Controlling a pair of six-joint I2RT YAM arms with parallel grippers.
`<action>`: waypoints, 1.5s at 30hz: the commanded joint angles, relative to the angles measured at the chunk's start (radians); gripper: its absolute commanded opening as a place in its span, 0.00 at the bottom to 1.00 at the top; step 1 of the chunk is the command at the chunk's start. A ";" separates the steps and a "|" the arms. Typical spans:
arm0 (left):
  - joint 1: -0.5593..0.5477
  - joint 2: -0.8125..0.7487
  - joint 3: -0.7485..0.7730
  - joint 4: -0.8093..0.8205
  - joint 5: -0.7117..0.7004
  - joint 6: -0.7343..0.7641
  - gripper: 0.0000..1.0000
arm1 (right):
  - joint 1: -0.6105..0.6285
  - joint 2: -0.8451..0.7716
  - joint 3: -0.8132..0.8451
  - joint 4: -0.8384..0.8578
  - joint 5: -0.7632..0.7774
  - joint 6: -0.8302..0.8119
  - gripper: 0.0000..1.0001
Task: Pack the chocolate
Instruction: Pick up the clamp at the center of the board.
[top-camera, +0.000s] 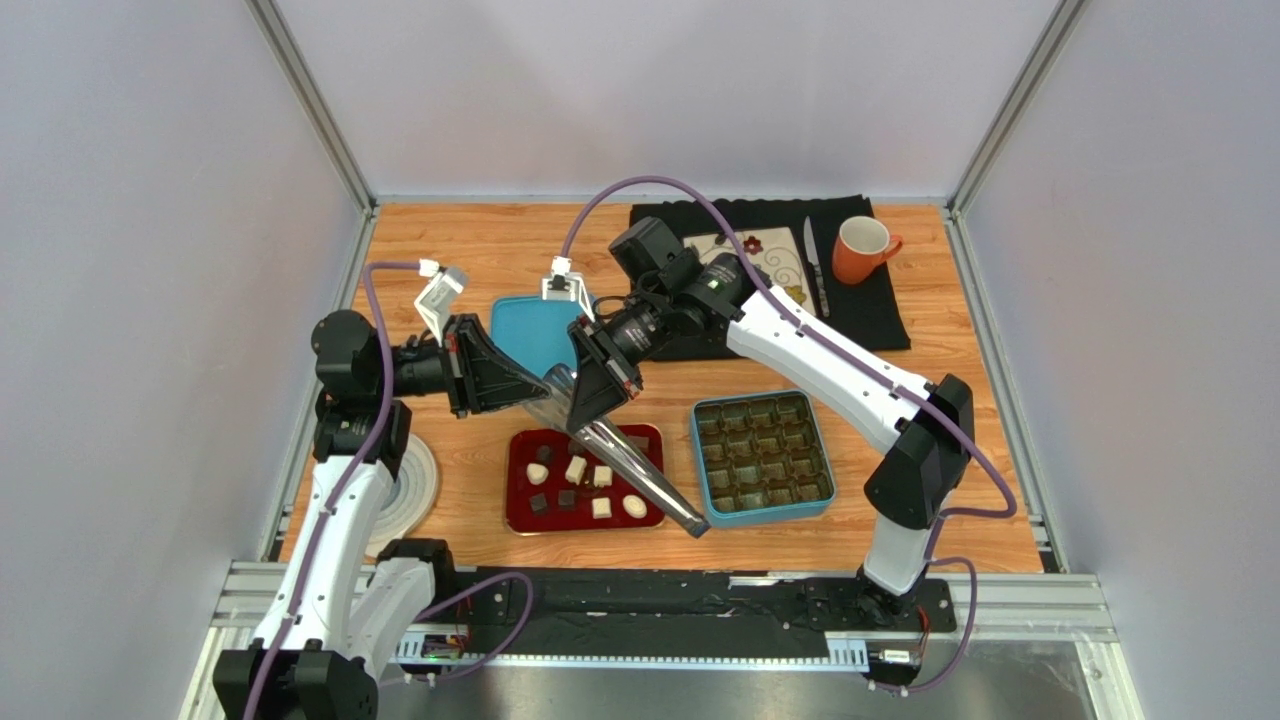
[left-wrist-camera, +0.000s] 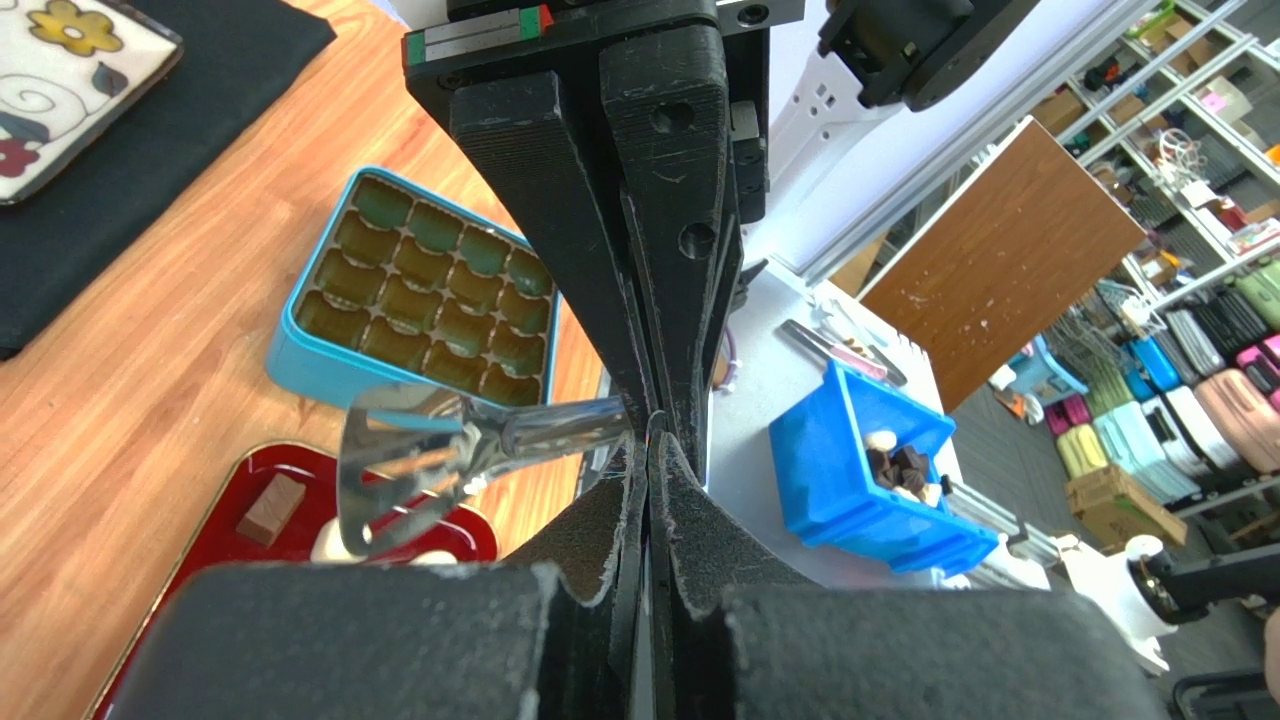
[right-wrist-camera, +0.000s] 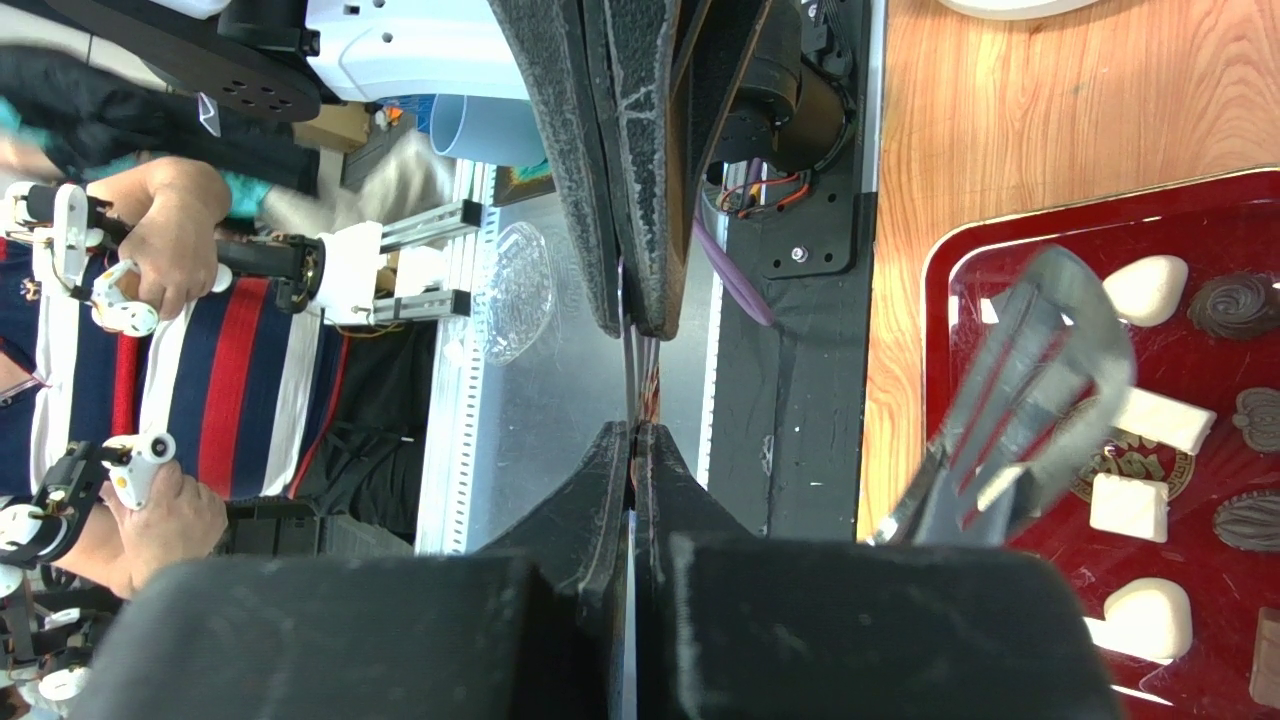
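Several white and dark brown chocolates (top-camera: 576, 470) lie on a red tray (top-camera: 519, 518) at the front middle of the table. In the right wrist view white hearts and cubes (right-wrist-camera: 1145, 288) and dark swirls (right-wrist-camera: 1240, 303) lie there. A brown cube (left-wrist-camera: 271, 507) shows in the left wrist view. Metal tongs (top-camera: 646, 483) slant over the tray; their slotted head (right-wrist-camera: 1037, 368) hangs above the candies. My left gripper (top-camera: 526, 387) is shut on the tongs' handle (left-wrist-camera: 556, 432). My right gripper (top-camera: 601, 393) is shut on a thin metal strip of the tongs. The blue box (top-camera: 762, 455) with empty compartments stands right of the tray.
A blue lid (top-camera: 526, 333) lies behind the grippers. At the back right a black mat (top-camera: 887, 315) holds a flowered square plate (top-camera: 769, 258), a knife (top-camera: 812, 263) and an orange mug (top-camera: 864, 248). A white disc (top-camera: 409, 495) lies at the front left.
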 joint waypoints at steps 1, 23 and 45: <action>-0.017 -0.017 -0.019 0.044 0.317 -0.017 0.04 | -0.024 -0.010 0.079 0.047 -0.015 0.006 0.00; -0.017 -0.062 -0.077 0.064 0.317 -0.045 0.04 | -0.119 -0.044 0.048 0.242 -0.009 0.146 0.00; -0.019 -0.069 -0.087 -0.028 0.317 0.033 0.10 | -0.111 0.014 0.059 0.294 -0.058 0.175 0.00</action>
